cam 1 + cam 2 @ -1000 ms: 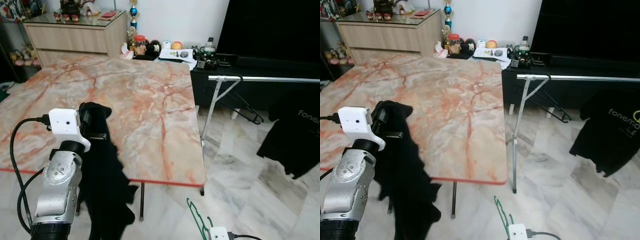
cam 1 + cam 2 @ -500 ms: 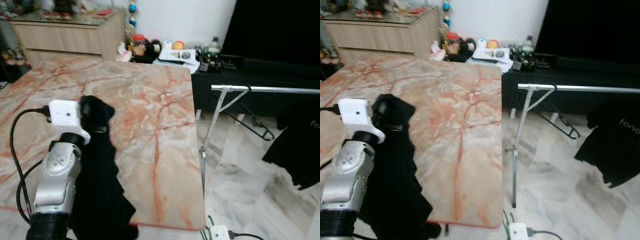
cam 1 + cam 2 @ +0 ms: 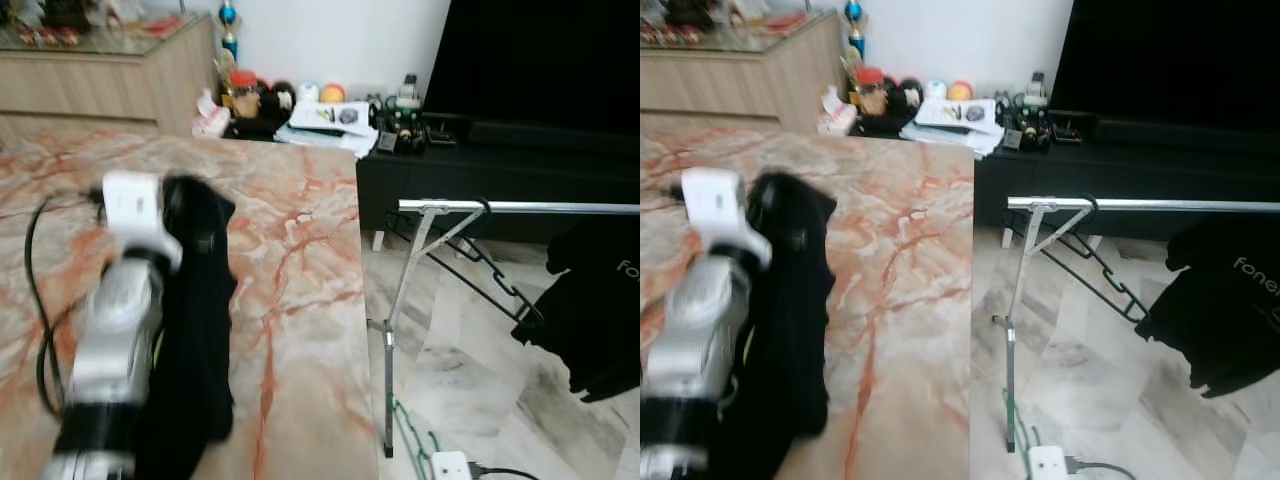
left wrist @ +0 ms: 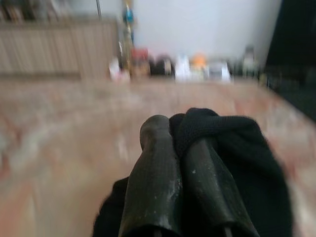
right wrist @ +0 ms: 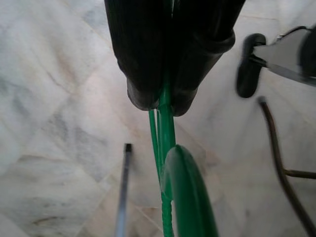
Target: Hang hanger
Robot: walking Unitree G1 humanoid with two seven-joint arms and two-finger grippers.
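blurred marble table [image 3: 300,250], garment-wrapped left gripper [image 4: 180,133]

The hanger [image 5: 168,148] is thin green wire, pinched between the right tool's [image 5: 165,98] closed fingers, low near the floor beside the rack [image 3: 520,208]; its hook seems hidden.

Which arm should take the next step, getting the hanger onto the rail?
Right, probably. The right gripper is shut on the green hanger, low beside the metal rail. The left gripper is clamped on the black garment over the marble table.
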